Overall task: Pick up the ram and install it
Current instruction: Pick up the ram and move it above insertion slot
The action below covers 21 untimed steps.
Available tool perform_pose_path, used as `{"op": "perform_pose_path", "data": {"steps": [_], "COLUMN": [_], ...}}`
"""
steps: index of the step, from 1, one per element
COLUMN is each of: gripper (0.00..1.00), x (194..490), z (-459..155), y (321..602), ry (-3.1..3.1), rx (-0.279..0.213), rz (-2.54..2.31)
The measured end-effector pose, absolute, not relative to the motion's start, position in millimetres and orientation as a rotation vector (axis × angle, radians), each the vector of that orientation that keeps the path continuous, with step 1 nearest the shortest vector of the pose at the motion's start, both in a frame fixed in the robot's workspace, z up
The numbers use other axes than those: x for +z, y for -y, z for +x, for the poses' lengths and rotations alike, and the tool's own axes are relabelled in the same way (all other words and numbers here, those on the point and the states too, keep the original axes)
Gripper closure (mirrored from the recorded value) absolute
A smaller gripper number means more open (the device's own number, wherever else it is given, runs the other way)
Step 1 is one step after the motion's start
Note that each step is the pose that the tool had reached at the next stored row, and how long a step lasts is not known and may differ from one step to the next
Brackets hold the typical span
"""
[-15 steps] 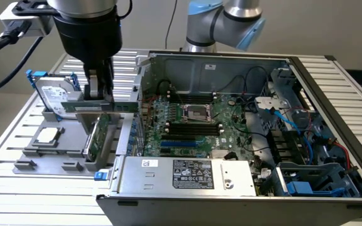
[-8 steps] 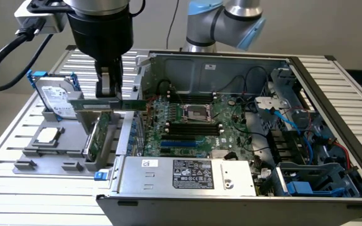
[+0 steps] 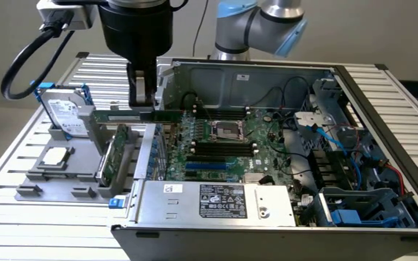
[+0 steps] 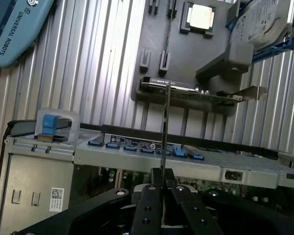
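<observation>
- Green fibreglass, long and thin: the ram stick [image 3: 167, 116] hangs level, pinched near its middle by the narrow black metal jaws. It is partly over the open grey steel computer case [image 3: 354, 81], across its wall on the exterior view's left.
- Seen from the wrist, the stick [image 4: 165, 127] is edge-on, a dark sliver running out from the jaws.
- The grip bears on smooth, flat faces, so a knock against the sheet-metal wall could probably twist or slide the stick.
- The long black plastic memory slots [image 3: 223, 145] on the green motherboard [image 3: 267, 155] are slim. A tilted or offset stick would likely jam, and pressing it down could crack the board.
- The ribbed aluminium desk [image 3: 49, 231] is hard — a dropped stick could chip.
</observation>
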<state>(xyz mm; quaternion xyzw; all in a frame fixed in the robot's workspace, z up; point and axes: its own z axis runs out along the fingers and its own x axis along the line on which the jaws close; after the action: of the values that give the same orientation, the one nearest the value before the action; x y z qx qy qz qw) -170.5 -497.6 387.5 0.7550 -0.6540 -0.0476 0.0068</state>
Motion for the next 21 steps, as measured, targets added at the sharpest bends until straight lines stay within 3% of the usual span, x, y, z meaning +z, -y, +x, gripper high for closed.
{"op": "perform_pose_path", "data": {"steps": [15,21], "gripper": [0.86,0.86], "x": [391,387], "z": [-108,-96], "y": [492,472], "ry": [2.044,2.044], "rx": [-0.159,-0.159], "rz": [2.364,2.364]}}
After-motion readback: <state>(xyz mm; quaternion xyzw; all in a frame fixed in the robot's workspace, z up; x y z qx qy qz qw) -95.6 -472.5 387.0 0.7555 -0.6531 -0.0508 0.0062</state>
